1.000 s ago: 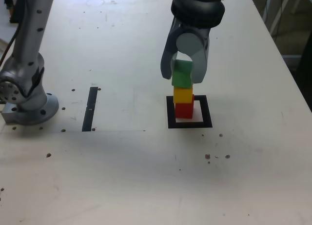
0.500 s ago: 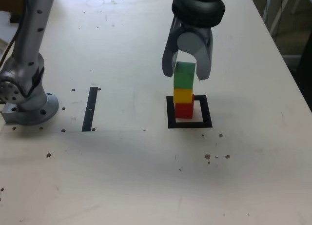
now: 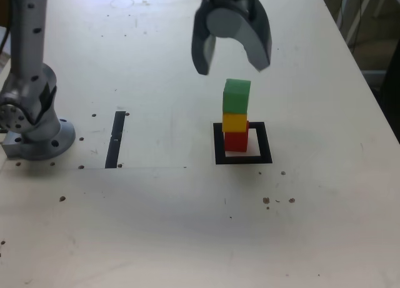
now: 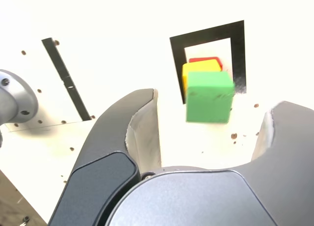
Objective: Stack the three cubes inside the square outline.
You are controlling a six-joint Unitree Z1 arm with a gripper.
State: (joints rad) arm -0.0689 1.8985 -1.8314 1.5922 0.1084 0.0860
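My end effector (image 3: 230, 64): spread wide, holding nothing, above the stack and apart from it.
Green matte cube (image 3: 237, 97): on top of my stack.
Yellow matte cube (image 3: 234, 122): directly under the green one.
Red matte cube (image 3: 236, 142): lowest, inside the thick black square outline (image 3: 265, 143).
Narrow black strip (image 3: 115, 140): on the pale desk (image 3: 169, 225), left of the outline in the exterior view.

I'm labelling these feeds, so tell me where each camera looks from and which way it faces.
Exterior view: off the arm, above the table, looking down at a slant; arm parts and the open pincer show.
Wrist view: on the wrist, looking out past the pincer's two jaws toward the table.
Shared: green cube, yellow cube, red cube, square outline.
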